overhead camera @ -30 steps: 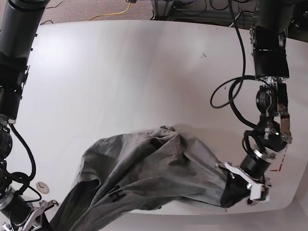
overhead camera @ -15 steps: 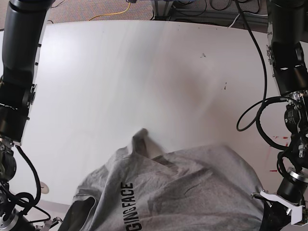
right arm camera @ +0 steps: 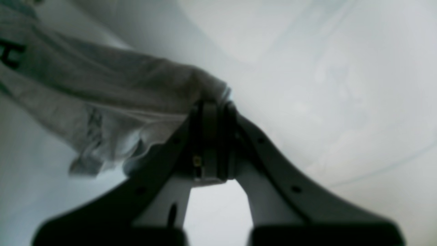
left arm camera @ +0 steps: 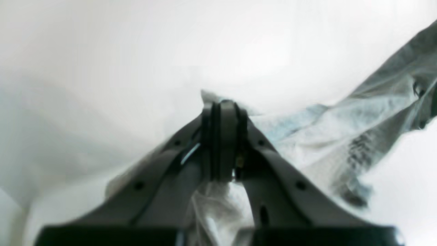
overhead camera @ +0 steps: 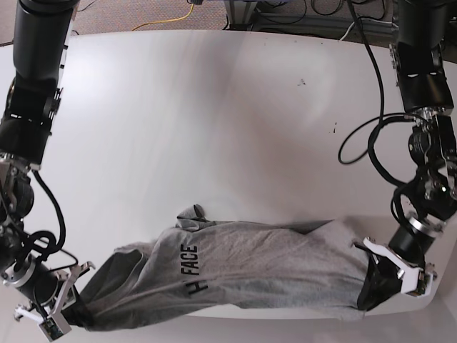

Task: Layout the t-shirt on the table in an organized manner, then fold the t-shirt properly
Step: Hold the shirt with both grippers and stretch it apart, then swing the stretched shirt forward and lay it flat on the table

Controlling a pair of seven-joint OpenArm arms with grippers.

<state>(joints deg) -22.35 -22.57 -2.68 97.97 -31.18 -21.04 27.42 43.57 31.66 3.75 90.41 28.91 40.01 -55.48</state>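
Pincer tips (overhead camera: 368,289) vanish inside the bunched t-shirt (overhead camera: 271,268) hem.

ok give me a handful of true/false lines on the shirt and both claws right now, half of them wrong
1. Both claws are shut on the t-shirt. True: the left claw and the right claw each pinch grey fabric.
2. The shirt lies folded in a neat square at the middle of the table. False: it is stretched between the two claws along the near edge, wrinkled and unfolded.
3. Black lettering reading FACE shows on the shirt. True.
4. The left claw hangs open above bare table. False: in the left wrist view its fingers are closed with cloth between them.
5. The far half of the table carries a second garment. False: only the one shirt is in view.
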